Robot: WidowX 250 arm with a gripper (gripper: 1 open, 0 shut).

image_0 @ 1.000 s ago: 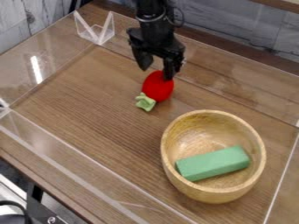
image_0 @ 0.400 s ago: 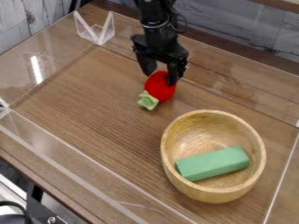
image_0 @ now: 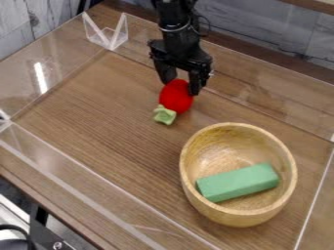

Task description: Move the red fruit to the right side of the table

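The pincer (image_0: 181,80) has come down a little and shifted right, its jaws spread wide over the fruit (image_0: 175,97) (not yet gripped), which lies mid-table (image_0: 92,117), left of the bowl (image_0: 209,146). Closing seems next.

Colours around the light wooden bowl (image_0: 239,174)

The bowl is pale, honey-toned wood with faint grain, and the rectangular block (image_0: 237,183) inside it is a flat mid green. Up and to the left of the bowl, the red fruit (image_0: 177,96) is bright red with a pale green leafy cap at its lower end. Above the fruit, the gripper (image_0: 181,85) is matte black. The table (image_0: 92,107) under the bowl is brown with darker wood-grain streaks; its walls (image_0: 53,156) are clear, showing pale glints.
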